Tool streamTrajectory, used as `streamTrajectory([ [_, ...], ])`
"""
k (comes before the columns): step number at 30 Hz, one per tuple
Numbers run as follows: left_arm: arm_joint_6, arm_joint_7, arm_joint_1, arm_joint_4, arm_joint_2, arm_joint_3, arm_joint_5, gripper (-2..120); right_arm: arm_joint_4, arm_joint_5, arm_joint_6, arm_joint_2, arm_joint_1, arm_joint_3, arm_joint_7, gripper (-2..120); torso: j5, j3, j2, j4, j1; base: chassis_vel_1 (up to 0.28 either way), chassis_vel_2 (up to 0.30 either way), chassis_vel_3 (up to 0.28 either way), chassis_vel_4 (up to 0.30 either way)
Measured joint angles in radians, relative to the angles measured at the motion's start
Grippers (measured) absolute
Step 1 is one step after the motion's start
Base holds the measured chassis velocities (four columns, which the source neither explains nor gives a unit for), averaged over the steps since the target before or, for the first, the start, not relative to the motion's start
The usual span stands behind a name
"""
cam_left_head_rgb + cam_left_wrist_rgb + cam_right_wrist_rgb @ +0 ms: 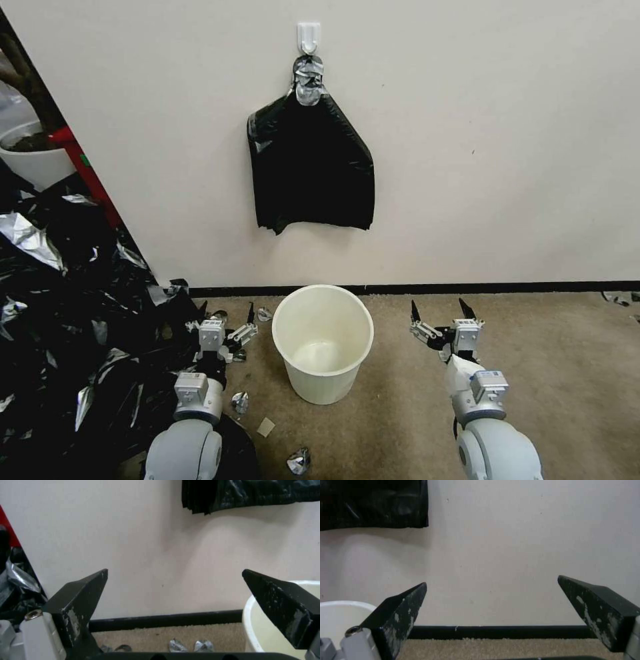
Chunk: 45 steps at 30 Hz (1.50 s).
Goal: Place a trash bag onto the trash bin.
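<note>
The bin point(323, 342) stands on the floor between the left hand point(227, 311) and right hand point(441, 310), both spread wide and empty.

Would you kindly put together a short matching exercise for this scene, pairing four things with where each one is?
Things:
1. trash bin
2. stack of black bags
3. left gripper
4. right gripper

Places:
A. hanging from the white hook on the wall
B. open, low over the carpet on the bin's right
C. standing on the carpet below the hanging bags, with no bag on it
D. open, low beside the heap of black and silver plastic scraps on the bin's left

Pairs: 1-C, 2-A, 3-D, 4-B
</note>
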Motion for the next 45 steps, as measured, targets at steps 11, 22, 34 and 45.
streamTrajectory([
  [11,0.0,0.0,0.0,0.0,0.0,0.0,0.0,100,0.0,0.0,0.0,0.0,0.0,0.0,0.0,100,0.0,0.0,0.0,0.0,0.0,0.0,0.0,0.0,0.0],
  [22,0.0,0.0,0.0,0.0,0.0,0.0,0.0,100,0.0,0.0,0.0,0.0,0.0,0.0,0.0,100,0.0,0.0,0.0,0.0,0.0,0.0,0.0,0.0,0.0],
  [34,0.0,0.0,0.0,0.0,0.0,0.0,0.0,100,0.0,0.0,0.0,0.0,0.0,0.0,0.0,100,0.0,0.0,0.0,0.0,0.0,0.0,0.0,0.0,0.0],
  [45,-0.01,-0.02,0.001,-0.002,0.007,0.006,-0.025,100,0.018,0.038,0.088,-0.012,-0.016,-0.01,0.049,100,-0.0002,0.0,0.0,0.0,0.0,0.0,0.0,0.0,0.0],
])
